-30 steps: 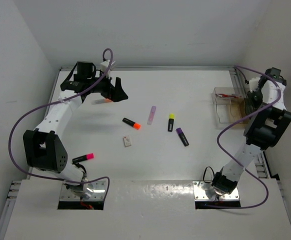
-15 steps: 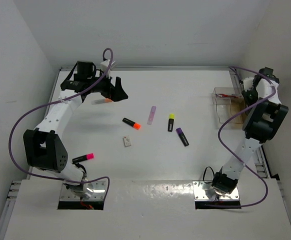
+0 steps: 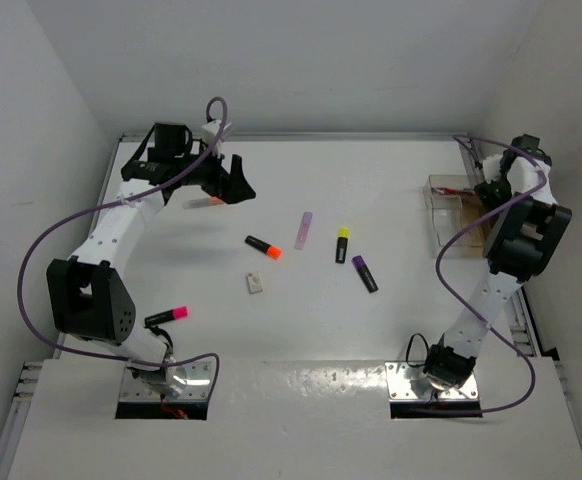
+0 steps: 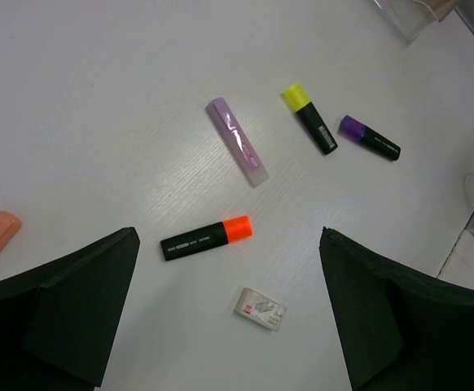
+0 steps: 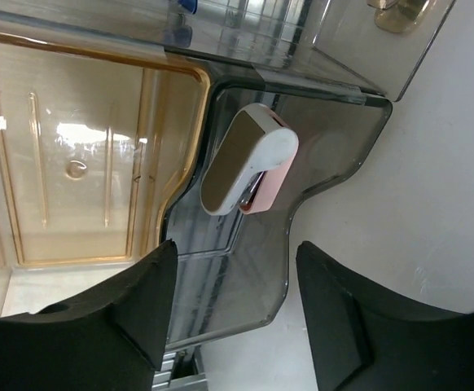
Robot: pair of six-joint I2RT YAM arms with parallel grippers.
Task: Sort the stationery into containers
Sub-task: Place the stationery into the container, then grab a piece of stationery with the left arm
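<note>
Clear plastic tray (image 5: 239,295) holds rounded white-pink item (image 5: 249,159); left jaws wide, right part open, both empty

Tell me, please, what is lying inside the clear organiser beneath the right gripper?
In the clear organiser, a small white-and-pink item, perhaps a mini stapler, lies in the grey compartment. The amber compartment looks bare. The right gripper hides the near edge.

No writing can be read anywhere. The orange-capped highlighter (image 4: 205,238) carries a line of fine white print along its black barrel. The yellow-capped highlighter (image 4: 310,120) has a small pale label, the lilac marker (image 4: 236,152) pink lettering down its side, and the eraser (image 4: 261,308) a red mark on its sleeve, all too small to make out.
</note>
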